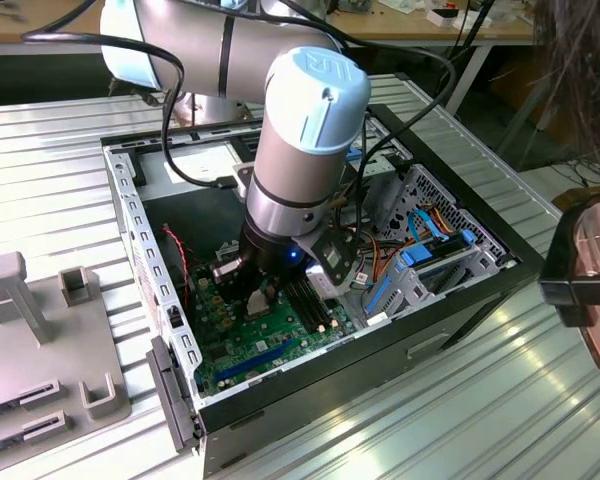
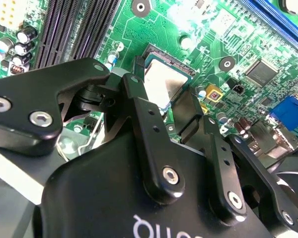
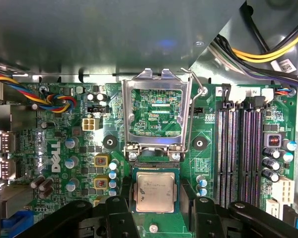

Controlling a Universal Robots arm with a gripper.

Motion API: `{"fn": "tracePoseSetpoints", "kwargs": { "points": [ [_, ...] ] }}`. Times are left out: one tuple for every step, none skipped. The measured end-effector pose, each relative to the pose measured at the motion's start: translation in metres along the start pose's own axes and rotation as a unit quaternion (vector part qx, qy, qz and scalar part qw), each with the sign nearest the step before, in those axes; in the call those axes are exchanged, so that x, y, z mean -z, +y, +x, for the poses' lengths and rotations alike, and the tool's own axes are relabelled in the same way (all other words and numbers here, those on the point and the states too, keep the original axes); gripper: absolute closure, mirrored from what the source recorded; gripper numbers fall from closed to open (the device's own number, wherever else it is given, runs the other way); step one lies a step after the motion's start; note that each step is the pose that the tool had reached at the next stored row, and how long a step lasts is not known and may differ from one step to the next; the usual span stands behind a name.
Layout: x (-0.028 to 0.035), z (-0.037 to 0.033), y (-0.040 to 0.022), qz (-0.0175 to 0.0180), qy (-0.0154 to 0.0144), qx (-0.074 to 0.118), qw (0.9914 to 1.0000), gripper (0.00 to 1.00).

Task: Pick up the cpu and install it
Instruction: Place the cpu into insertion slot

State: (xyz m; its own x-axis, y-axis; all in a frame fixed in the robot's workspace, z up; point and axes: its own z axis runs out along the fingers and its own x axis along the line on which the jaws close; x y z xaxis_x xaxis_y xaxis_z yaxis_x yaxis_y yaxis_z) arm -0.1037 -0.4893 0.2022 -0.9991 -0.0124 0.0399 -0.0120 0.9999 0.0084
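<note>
Placement looks close to finished: we see the cpu (image 3: 155,192) lying flat and square inside the black socket on the green motherboard (image 3: 208,129), its dull grey lid facing up and its edges lined up with the socket walls. The gripper (image 3: 156,210) is low over it, inside the open computer case (image 1: 140,230), where the exterior view shows the arm (image 1: 300,130) reaching straight down. In both wrist views the black fingers (image 3: 120,218) stand one on each side of the chip, and the jaws appear to be pressed against its two opposite edges. We cannot be sure from these angles how firmly they pinch it, or whether the chip's weight already rests fully on the socket. Just beyond the cpu the shiny hinged load plate (image 3: 126,114) stands swung up and open, with bare board showing through its window, and the wire retention lever (image 3: 190,114) is raised beside it. The long black memory slots (image 3: 238,148) lie off to one side, apart from the work. By our reading, the pick-up is done and the chip is at its seat, while the plate is not yet closed over it and the lever is not latched.
</note>
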Motion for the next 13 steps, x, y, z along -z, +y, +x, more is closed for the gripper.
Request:
{"fn": "tracePoseSetpoints", "kwargs": {
  "points": [
    [-0.0004, 0.0000, 0.0000, 0.0000, 0.0000, 0.000, 1.00000, 0.53],
    [-0.0006, 0.0000, 0.0000, 0.0000, 0.0000, 0.000, 1.00000, 0.53],
    [-0.0009, 0.0000, 0.0000, 0.0000, 0.0000, 0.000, 1.00000, 0.53],
    [-0.0011, 0.0000, 0.0000, -0.0001, 0.0000, 0.000, 1.00000, 0.53],
    [-0.0013, 0.0000, 0.0000, -0.0002, 0.0000, 0.000, 1.00000, 0.53],
    [-0.0014, 0.0000, 0.0000, -0.0003, 0.0000, 0.000, 1.00000, 0.53],
    [-0.0016, 0.0000, 0.0000, -0.0006, 0.0000, 0.000, 1.00000, 0.53],
    [-0.0018, -0.0001, 0.0000, -0.0008, 0.0000, 0.000, 1.00000, 0.53],
    [-0.0020, 0.0000, 0.0000, -0.0011, 0.0000, 0.000, 1.00000, 0.53],
    [-0.0022, -0.0001, 0.0000, -0.0012, 0.0000, 0.000, 1.00000, 0.53],
    [-0.0025, -0.0001, 0.0000, -0.0015, 0.0000, 0.000, 1.00000, 0.53],
    [-0.0026, -0.0001, 0.0000, -0.0016, 0.0000, 0.000, 1.00000, 0.53],
    [-0.0027, -0.0001, 0.0000, -0.0018, 0.0001, 0.000, 1.00000, 0.53]
  ]
}}
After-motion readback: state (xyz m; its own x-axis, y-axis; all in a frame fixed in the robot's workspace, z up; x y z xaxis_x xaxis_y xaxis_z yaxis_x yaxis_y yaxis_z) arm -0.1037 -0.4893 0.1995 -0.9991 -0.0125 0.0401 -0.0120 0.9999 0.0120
